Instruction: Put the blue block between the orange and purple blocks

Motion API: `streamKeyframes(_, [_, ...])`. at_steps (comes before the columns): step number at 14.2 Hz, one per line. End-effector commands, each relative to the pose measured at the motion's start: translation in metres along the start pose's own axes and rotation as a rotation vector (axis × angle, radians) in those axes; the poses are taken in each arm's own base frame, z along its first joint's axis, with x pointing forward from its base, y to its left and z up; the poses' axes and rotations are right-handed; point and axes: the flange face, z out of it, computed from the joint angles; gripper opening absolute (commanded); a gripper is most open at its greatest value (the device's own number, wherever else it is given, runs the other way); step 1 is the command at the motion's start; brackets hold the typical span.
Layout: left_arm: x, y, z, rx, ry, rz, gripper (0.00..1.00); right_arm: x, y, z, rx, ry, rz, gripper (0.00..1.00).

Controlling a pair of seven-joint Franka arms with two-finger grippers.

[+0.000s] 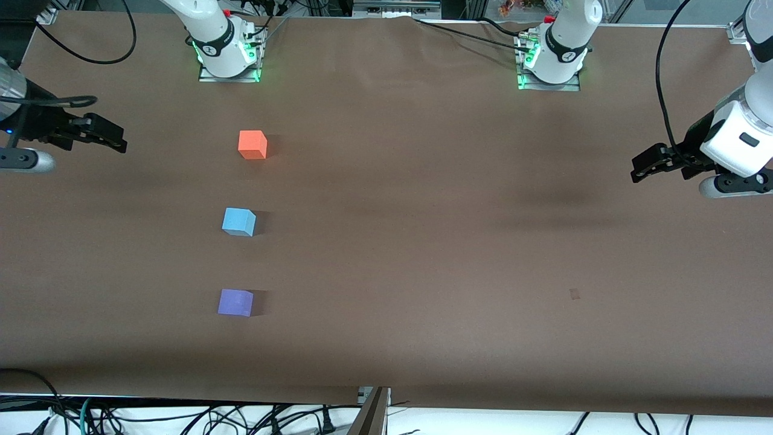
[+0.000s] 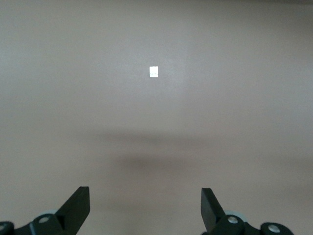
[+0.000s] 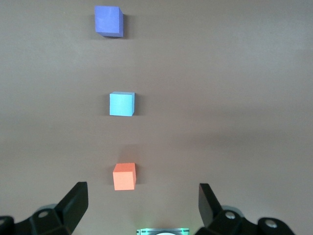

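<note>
Three small cubes lie in a line on the brown table toward the right arm's end. The orange block point(image 1: 252, 144) point(image 3: 124, 176) is farthest from the front camera, the blue block point(image 1: 238, 222) point(image 3: 122, 104) sits in the middle, and the purple block point(image 1: 235, 302) point(image 3: 108, 21) is nearest. My right gripper point(image 1: 118, 138) point(image 3: 142, 200) hangs open and empty at the table's edge, well clear of the cubes. My left gripper point(image 1: 641, 166) point(image 2: 145, 203) is open and empty over bare table at the left arm's end.
A small pale tape mark point(image 1: 574, 294) point(image 2: 153, 71) lies on the brown table cover toward the left arm's end. Both arm bases point(image 1: 228, 54) point(image 1: 549, 60) stand along the edge farthest from the front camera. Cables hang off the near edge.
</note>
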Motion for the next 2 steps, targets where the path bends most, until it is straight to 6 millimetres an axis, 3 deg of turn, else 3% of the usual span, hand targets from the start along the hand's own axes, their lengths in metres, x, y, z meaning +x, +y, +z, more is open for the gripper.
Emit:
streamKeyframes(1, [0.0041,0.0011,-0.0034,-0.001,0.002,0.001,1.00,-0.0020,0.0034,-0.0008,-0.030,0.001,-0.005,1.00])
streamKeyframes(2, [0.0041,0.0011,-0.0034,-0.001,0.002,0.001,1.00,-0.0020,0.0034,-0.0008,-0.030,0.001,-0.004,1.00])
